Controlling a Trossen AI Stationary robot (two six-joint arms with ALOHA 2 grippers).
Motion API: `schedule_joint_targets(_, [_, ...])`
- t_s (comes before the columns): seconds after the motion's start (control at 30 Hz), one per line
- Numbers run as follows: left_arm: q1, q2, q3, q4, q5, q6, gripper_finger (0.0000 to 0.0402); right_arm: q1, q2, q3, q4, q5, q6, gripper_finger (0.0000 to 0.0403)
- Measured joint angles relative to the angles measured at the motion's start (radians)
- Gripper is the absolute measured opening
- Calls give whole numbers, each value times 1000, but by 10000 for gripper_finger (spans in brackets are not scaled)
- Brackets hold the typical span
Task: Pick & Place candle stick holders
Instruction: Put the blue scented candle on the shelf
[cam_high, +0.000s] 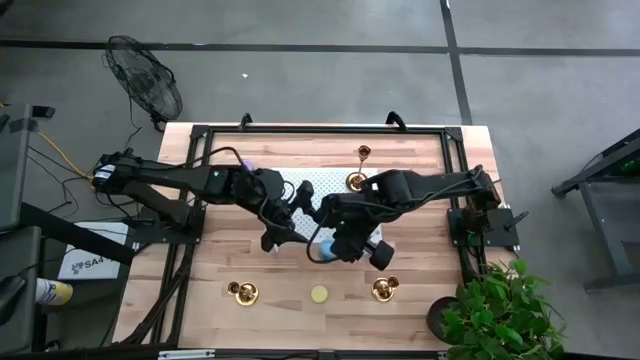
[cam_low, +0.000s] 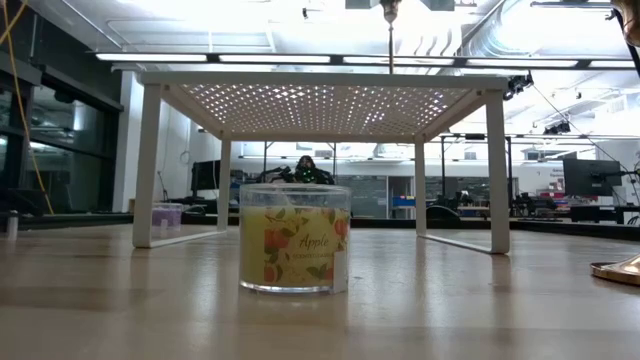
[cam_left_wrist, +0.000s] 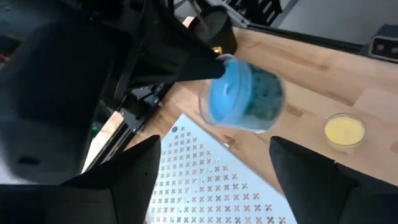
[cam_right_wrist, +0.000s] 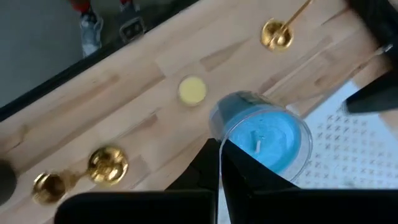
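Right gripper (cam_right_wrist: 219, 163), fingers pinched on the blue jar candle's (cam_right_wrist: 264, 140) rim, lifts it beside the white rack (cam_high: 335, 187); your spread left gripper (cam_left_wrist: 214, 168) should receive it.

Bright overhead strip lights, even daylight tone; wrist views motion-blurred.

Blue candle in clear jar (cam_right_wrist: 264, 140) at right claw (cam_right_wrist: 219, 163) tips. Pale yellow candle disc (cam_right_wrist: 191, 89) beyond it. Shiny gold candle stick holders (cam_right_wrist: 104, 165) farther off. White rack (cam_left_wrist: 214, 186), cross-shaped perforation pattern, under left claw (cam_left_wrist: 214, 165). Light wood-grain worktop (cam_high: 420, 310). Yellowish jar (cam_low: 294, 238), fruit-print "Apple" label.
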Motion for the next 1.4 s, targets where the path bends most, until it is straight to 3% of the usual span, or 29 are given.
schedule_joint_targets(0.2, [1,3,0,-1,8,-4,239,-3,0,-1,29,-4,1,0])
schedule_joint_targets(0.4, [1,3,0,0,5,-49,215,-3,0,-1,29,12,0,0])
schedule_joint_targets(1.17, [1,3,0,-10,8,-54,213,-4,0,-1,26,-1,29,0])
schedule_joint_targets(1.4, [1,3,-1,-58,15,-48,213,-4,0,-1,-56,36,42,0])
